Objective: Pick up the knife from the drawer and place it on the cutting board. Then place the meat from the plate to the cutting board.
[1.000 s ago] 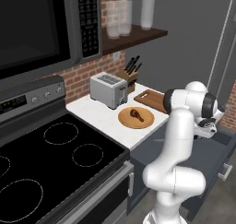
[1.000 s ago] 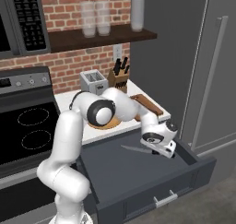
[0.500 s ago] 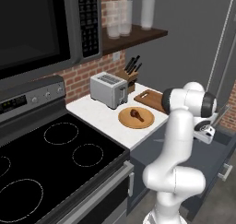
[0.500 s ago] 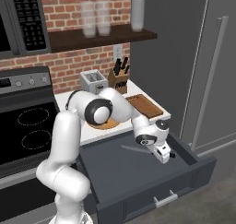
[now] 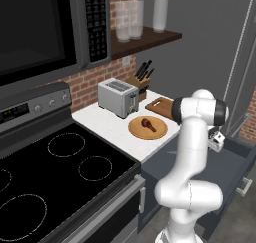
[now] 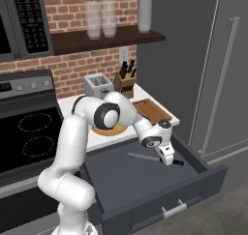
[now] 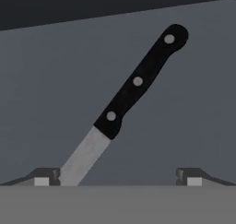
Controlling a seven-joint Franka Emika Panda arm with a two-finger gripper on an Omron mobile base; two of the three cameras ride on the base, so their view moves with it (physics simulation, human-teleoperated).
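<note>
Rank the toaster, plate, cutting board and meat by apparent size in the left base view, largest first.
1. toaster
2. plate
3. cutting board, partly hidden behind the arm and farther away, so its place against the plate is unsure
4. meat, clearly smallest

A knife with a matt black handle, silver rivets and smooth grey metal blade lies on the drawer floor, a flat slate-grey matt surface.

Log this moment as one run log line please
phase: reaching for knife | end effector: open, low over it in open drawer | meat: on plate
</note>
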